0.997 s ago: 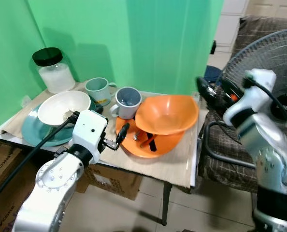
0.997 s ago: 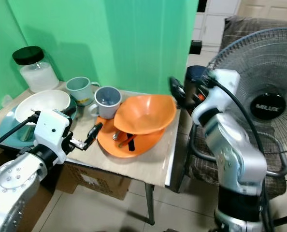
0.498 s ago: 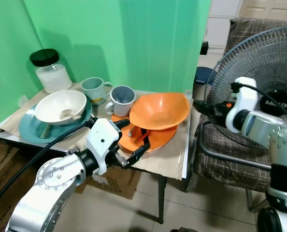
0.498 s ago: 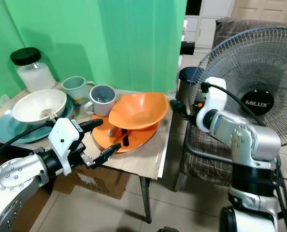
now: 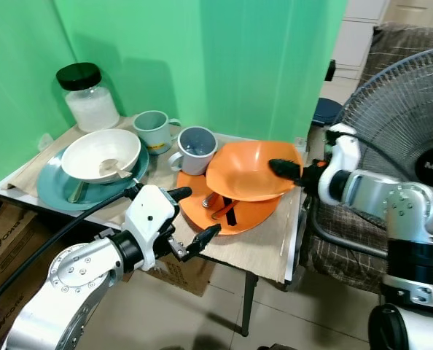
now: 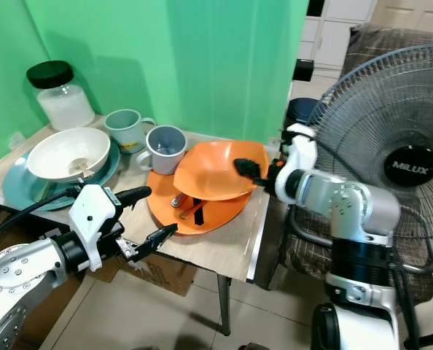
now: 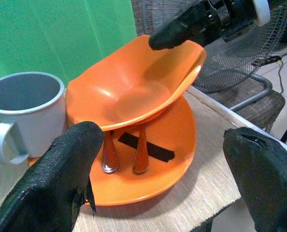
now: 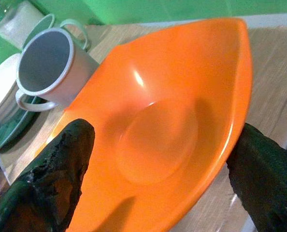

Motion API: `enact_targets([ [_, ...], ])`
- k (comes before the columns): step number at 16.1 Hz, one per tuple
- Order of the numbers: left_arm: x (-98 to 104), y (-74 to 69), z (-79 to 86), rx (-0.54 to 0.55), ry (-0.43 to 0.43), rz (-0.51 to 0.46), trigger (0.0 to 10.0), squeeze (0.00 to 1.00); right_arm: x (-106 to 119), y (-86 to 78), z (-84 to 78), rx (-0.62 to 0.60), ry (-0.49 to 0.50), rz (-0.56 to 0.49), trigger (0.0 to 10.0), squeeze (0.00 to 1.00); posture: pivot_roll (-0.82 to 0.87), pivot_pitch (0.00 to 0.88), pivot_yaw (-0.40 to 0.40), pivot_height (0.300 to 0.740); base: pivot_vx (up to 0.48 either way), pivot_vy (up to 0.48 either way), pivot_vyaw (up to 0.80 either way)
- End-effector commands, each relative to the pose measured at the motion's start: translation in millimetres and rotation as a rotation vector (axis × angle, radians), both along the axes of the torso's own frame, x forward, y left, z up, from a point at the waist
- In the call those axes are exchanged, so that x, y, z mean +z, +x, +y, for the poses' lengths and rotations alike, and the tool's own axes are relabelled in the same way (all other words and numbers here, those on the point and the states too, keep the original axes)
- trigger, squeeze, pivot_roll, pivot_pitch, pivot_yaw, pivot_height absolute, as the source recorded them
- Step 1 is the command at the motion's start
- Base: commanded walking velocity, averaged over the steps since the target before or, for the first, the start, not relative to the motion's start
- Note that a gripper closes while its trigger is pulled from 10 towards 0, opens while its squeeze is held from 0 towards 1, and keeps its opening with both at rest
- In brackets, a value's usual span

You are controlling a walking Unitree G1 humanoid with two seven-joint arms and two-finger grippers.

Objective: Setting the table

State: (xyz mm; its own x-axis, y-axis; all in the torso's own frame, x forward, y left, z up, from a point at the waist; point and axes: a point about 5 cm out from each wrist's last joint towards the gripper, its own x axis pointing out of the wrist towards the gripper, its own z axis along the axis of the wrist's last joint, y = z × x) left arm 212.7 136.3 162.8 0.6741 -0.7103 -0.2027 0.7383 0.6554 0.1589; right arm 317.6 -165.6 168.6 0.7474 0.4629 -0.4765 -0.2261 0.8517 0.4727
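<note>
An orange bowl (image 5: 249, 169) rests tilted on an orange plate (image 5: 235, 211), with two spoons (image 7: 124, 154) tucked under it. My right gripper (image 8: 162, 135) is open, its fingers (image 5: 282, 168) straddling the bowl's right rim without closing on it. My left gripper (image 5: 194, 213) is open just off the plate's front-left edge, holding nothing. A grey mug (image 5: 196, 149) stands behind the plate, a green mug (image 5: 152, 130) further left. At the left end, a white bowl (image 5: 100, 153) sits on a teal plate (image 5: 52, 186).
A glass jar with a black lid (image 5: 89, 98) stands at the table's back left corner. A large fan (image 5: 413, 109) and a chair (image 5: 348, 233) crowd the table's right side. A cardboard box (image 5: 165, 273) sits under the table. A green backdrop hangs behind.
My right gripper has swung left from beside the fan to the orange bowl's right rim. The left gripper stays near the plate's front edge. The camera has shifted.
</note>
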Motion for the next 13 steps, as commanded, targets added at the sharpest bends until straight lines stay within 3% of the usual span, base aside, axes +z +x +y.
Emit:
enact_targets([
  [1,-2,0.3,0.6,0.007,0.013,-0.001,10.0,0.00,5,3.2,3.6,0.007,0.012,-0.001,10.0,0.00,0.03,0.000,0.024,0.740,0.000,0.000,0.00],
  [4,-2,0.3,-0.2,0.005,0.017,-0.002,10.0,0.00,1,4.4,5.6,-0.007,0.022,0.029,9.6,0.00,0.03,0.000,0.025,0.740,0.000,0.000,0.00],
  [5,-2,0.4,-0.1,0.004,0.017,-0.002,10.0,0.00,2,4.7,5.0,-0.015,0.035,0.032,3.4,0.00,0.03,0.000,0.025,0.740,0.000,0.000,0.00],
  [6,-1,0.4,0.1,0.004,0.016,-0.002,10.0,0.00,3,4.8,4.4,-0.019,0.041,0.034,3.1,0.00,0.02,0.000,0.028,0.740,0.000,0.000,0.00],
  [7,-1,0.2,0.0,0.002,0.013,-0.001,10.0,0.00,3,4.8,1.6,-0.030,0.048,0.042,0.7,0.00,0.02,0.000,0.029,0.740,0.000,0.000,0.00],
  [9,-1,0.3,-0.4,0.001,0.012,-0.002,10.0,0.00,0,3.8,-0.5,-0.038,0.041,0.066,0.0,0.00,0.02,0.000,0.031,0.740,0.000,0.000,0.00],
  [13,-1,0.5,0.2,0.005,0.014,-0.005,10.0,0.00,-6,1.7,-1.2,-0.047,0.041,0.111,0.0,0.00,0.02,0.000,0.031,0.740,0.000,0.000,0.00],
])
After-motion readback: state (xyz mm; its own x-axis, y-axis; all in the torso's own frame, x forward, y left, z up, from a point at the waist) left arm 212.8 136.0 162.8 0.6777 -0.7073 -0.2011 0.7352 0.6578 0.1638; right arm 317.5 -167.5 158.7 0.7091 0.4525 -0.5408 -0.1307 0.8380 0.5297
